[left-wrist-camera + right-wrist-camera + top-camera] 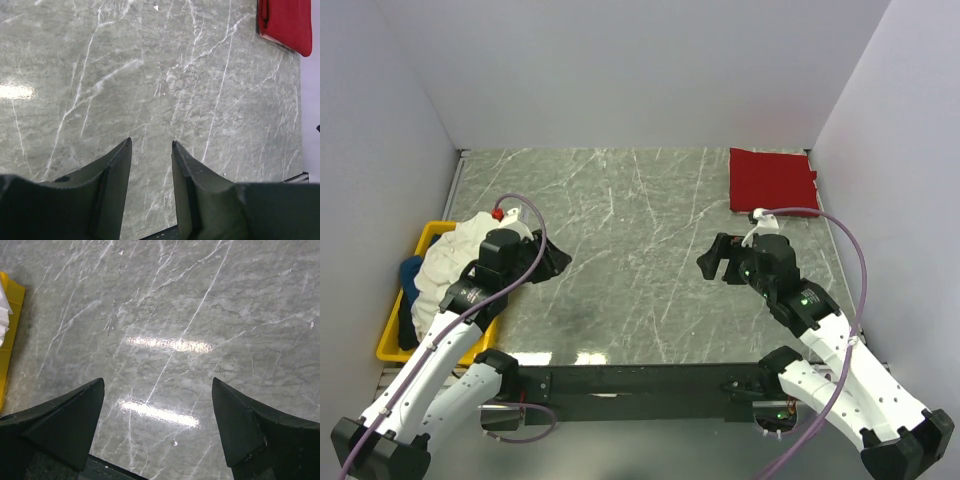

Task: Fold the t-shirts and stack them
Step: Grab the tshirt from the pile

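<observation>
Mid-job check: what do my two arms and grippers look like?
The left arm and right arm have white links and black joints. The left gripper and right gripper are black, each with two wedge-shaped fingers. Mauve cables loop over both: the left cable, with a red plug, and the right cable.

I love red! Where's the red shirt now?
The red t-shirt lies folded at the far right corner of the table in the top view, beyond the right gripper.
</observation>
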You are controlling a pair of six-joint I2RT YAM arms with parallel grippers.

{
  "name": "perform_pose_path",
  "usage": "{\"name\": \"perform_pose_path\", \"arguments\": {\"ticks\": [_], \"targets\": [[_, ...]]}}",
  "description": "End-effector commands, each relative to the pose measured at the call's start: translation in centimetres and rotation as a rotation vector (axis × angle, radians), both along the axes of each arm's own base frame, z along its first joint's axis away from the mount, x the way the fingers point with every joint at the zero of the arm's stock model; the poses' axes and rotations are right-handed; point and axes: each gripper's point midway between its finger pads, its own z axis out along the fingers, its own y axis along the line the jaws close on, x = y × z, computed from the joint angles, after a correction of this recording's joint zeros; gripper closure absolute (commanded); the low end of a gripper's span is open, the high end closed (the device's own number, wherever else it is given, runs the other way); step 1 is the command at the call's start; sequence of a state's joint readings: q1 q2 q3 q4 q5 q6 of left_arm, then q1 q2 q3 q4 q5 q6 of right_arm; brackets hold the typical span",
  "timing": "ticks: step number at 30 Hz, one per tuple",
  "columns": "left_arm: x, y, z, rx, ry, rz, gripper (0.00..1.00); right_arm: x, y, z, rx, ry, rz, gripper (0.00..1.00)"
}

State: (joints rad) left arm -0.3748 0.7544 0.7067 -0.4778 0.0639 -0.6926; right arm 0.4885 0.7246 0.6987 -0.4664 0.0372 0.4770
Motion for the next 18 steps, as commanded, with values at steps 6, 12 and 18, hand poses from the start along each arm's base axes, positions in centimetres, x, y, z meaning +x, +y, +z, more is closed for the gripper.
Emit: {"name": "perform_pose_path", "arguments": {"ticks": [6,12,18], "targets": [[0.5,0.6,0.9,0.004,-0.032,0.044,0.53,-0.3,0.0,1.0,0.008,-0.045,0.02,0.06],[0.7,2.1,1.1,0.027,0.003,0.146,0.5,-0.5,0.5,1.0,0.017,-0.041,0.046,0.06],[2.2,7.4,2.1,0.132,0.043,0.466,0.44,-0.9,1.0,1.0,0.035,-0.036,0.075,0.06]]}}
